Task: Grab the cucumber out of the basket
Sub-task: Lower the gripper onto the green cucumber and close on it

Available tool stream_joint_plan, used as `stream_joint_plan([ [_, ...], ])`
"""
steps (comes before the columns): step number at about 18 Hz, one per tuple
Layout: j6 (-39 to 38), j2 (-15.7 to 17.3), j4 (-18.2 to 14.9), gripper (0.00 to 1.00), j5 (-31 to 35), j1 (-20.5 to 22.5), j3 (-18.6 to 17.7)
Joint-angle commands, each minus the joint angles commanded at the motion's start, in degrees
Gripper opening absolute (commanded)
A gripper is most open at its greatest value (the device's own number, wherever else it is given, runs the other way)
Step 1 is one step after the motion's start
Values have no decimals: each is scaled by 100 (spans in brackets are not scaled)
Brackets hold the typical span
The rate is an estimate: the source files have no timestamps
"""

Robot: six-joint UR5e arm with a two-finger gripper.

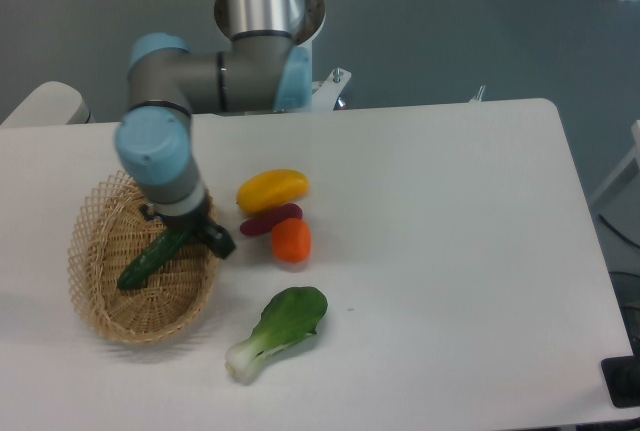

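Observation:
The dark green cucumber (148, 261) lies slantwise in the tan wicker basket (100, 296) at the table's left. My gripper (200, 236) hangs over the cucumber's upper right end, above the basket's right side. One dark finger (220, 245) shows by the basket's rim; the other is hidden behind the wrist, so the jaws' state does not show. The cucumber's top end is partly covered by the gripper.
A yellow pepper (272, 189), a purple vegetable (268, 222) and an orange one (292, 240) lie just right of the basket. A bok choy (280, 329) lies in front of them. The arm's base (262, 11) stands at the back.

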Motion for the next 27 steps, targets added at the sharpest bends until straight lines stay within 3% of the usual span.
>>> stream_joint_plan([
  [10, -397, -404, 318, 100, 62, -176, -36],
  [11, -397, -404, 309, 94, 62, -176, -36],
  [13, -458, -404, 318, 63, 62, -167, -36],
  [15, -528, -387, 309, 39, 53, -167, -18],
  [16, -555, -369, 291, 31, 53, -167, 26],
  [20, -485, -308, 282, 28, 53, -141, 87],
  [24, -467, -150, 195, 28, 44, 52, 403],
  [27, -458, -150, -173, 28, 9, 306, 745],
])
